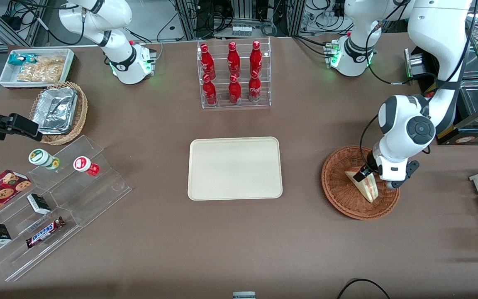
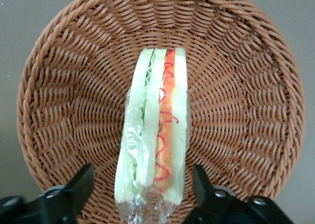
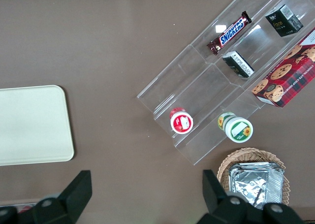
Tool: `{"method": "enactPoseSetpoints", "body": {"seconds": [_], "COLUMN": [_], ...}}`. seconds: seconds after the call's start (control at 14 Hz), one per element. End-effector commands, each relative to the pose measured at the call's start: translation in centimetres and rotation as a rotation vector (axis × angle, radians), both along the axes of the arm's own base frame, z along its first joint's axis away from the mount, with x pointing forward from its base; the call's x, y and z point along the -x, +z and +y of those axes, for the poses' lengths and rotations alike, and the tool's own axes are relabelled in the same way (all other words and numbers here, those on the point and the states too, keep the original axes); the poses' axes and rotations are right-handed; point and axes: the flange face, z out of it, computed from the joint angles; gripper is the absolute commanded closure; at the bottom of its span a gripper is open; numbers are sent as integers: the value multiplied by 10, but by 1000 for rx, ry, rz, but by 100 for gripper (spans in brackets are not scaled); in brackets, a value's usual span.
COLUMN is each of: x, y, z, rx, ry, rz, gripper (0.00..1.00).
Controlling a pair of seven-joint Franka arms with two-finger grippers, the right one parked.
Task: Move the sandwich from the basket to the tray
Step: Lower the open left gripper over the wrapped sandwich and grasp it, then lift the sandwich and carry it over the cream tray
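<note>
A brown table (image 1: 181, 249) seen from the front. At its middle lies the flat cream tray (image 1: 235, 168), bare. Toward the working arm's end sits the round reddish-brown wicker basket (image 1: 338, 187). Inside it the wrapped sandwich (image 1: 365, 186) stands on edge, its red and green layers showing. The gripper (image 1: 367, 173) is above the basket, its fingers (image 2: 74, 189) spread wide over the sandwich's end, not touching it.

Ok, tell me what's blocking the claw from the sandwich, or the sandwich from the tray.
Nothing visible. The claw is open, hovering above the sandwich in the basket. Between basket and tray lies only bare tabletop.
</note>
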Motion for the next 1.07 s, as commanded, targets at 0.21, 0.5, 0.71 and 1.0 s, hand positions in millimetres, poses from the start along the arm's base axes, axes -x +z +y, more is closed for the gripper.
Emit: {"method": "enactPoseSetpoints", "body": {"seconds": [0.21,0.5,0.71,1.0], "x": [-13,-23,-29,-4], "y": [10,63,89,89], "z": [-2,-25,-77,-187], "rx": [-4,-11,16,44], "ry": [-2,-209,-499,-561], "rz": [-21,69,126,124], "gripper": [94,96,96,100]}}
